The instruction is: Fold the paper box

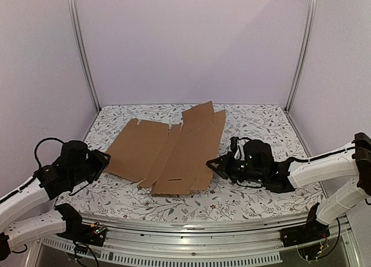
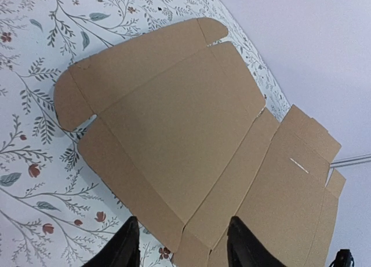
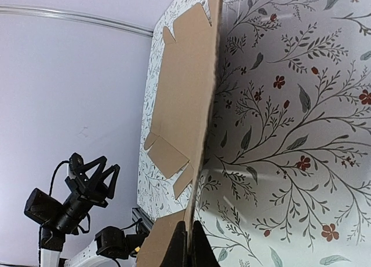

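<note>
**A:** Starting at the near side: left gripper [image 2: 182, 252] sits at the box's [image 1: 168, 148] near-left corner. Fingers [image 2: 124, 247] are spread with nothing between them, not clamped as far as I can tell.

**B:** Right one?

**A:** Right gripper [image 3: 188, 244] is pressed together on the box's right edge, pinching the cardboard.

**B:** Where's the box?

**A:** Mid-table [image 1: 261, 122], with its right part lifted and tilted. Top view shows the right edge well off the surface at the pinch. The far flap [image 1: 197, 112] is kinked up.

**B:** Progress?

**A:** Barely begun, I'd say. No wall stands and no tab is tucked. Raising the sides, tucking the tabs and closing the lid are all left to do.

**B:** What do the wrist views add?

**A:** Left wrist shows the creases and panels up close, plus a small slot [image 2: 299, 165] in a far panel. It also shows the fingers apart, which the top view can't resolve.

**B:** And right wrist?

**A:** It sees the sheet nearly edge-on and confirms the pinch, which the gripper body hides from above. It also catches the left arm [image 3: 64, 209] across the table.

**B:** Top view?

**A:** It's the only one with both arms and the whole outline at once. You can't read either grip from it.
</note>
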Controlling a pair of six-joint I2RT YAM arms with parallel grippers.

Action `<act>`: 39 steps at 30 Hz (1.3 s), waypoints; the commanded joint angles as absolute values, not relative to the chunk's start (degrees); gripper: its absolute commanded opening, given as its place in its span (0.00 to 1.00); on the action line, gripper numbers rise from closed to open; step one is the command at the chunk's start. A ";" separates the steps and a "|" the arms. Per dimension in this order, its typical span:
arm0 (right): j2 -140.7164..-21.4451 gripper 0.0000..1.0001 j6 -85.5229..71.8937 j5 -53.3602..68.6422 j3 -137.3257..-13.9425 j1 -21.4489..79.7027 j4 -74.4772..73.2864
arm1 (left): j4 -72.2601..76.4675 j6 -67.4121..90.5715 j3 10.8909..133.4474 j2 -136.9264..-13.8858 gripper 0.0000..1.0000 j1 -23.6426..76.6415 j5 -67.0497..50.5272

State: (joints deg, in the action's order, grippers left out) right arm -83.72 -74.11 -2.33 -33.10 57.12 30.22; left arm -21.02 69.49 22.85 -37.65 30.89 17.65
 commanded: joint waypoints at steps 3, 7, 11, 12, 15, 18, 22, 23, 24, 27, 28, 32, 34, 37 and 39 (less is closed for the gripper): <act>-79.14 0.00 -58.33 7.23 -42.41 53.06 6.71 | -30.23 64.40 28.50 -34.09 0.60 31.46 17.61; -77.09 0.00 -49.04 9.77 -48.44 51.36 -7.42 | -33.20 60.99 32.28 -34.46 0.65 31.46 16.44; -75.67 0.00 -37.50 7.30 -57.49 50.70 -23.95 | -35.37 58.53 35.02 -34.73 0.68 31.46 16.44; -75.44 0.00 -34.17 6.14 -59.90 50.33 -27.92 | -35.57 57.94 35.35 -34.64 0.68 31.46 16.57; -75.40 0.00 -28.14 1.62 -66.49 49.51 -37.47 | -35.94 56.63 35.98 -34.47 0.68 31.46 16.88; -76.01 0.00 -22.59 -6.07 -72.64 49.23 -44.78 | -35.89 55.43 36.28 -34.74 0.68 31.46 16.69; -79.71 0.00 -15.96 -10.47 -80.04 49.07 -51.42 | -35.53 54.45 36.20 -35.31 0.68 31.46 15.84; -80.66 0.00 -14.87 -11.08 -81.03 49.13 -52.62 | -35.41 54.17 36.07 -35.39 0.68 31.46 15.50; -81.94 0.00 -13.32 -12.04 -82.35 49.11 -53.89 | -35.34 53.96 35.97 -35.46 0.68 31.46 15.30; -86.17 0.00 -10.16 -16.67 -85.90 49.13 -56.30 | -35.13 53.45 35.77 -35.42 0.68 31.46 14.76; -87.07 0.00 -9.26 -19.05 -86.55 49.09 -56.43 | -35.03 53.19 35.62 -35.44 0.68 31.46 14.66; -90.79 0.00 -6.44 -25.20 -88.76 49.05 -56.31 | -34.89 52.43 35.42 -35.58 0.68 31.47 14.55; -91.96 0.00 -4.57 -26.79 -90.09 49.09 -56.12 | -34.79 51.96 35.41 -35.87 0.68 31.48 14.52; -93.86 0.00 -0.16 -28.73 -91.84 49.06 -55.41 | -34.17 51.37 35.42 -36.54 0.68 31.46 14.24; -95.78 0.00 3.85 -31.04 -93.06 49.12 -54.93 | -33.83 51.08 35.46 -37.07 0.68 31.46 14.01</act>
